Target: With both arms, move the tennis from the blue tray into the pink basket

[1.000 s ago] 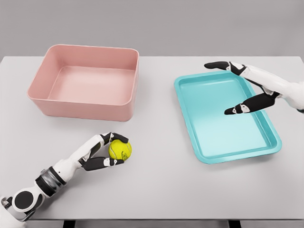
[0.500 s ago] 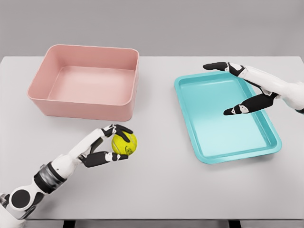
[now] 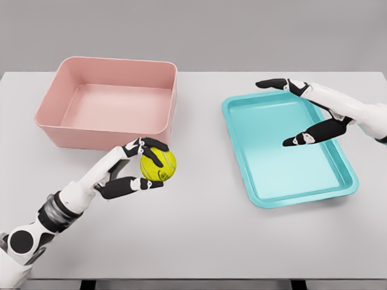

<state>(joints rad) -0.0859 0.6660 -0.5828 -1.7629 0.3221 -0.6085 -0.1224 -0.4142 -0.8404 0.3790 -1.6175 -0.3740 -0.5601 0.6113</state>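
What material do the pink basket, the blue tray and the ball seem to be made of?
Pink basket: probably moulded plastic, matte, with smooth one-piece walls and rounded corners. Blue tray: likely plastic too, slightly glossy, since a soft sheen shows on its floor. Tennis ball, held in the left hand: looks like yellow felt with a pale seam, though the render leaves the texture uncertain.

Grey table (image 3: 205, 235); pink basket (image 3: 109, 142); blue tray (image 3: 302, 196)
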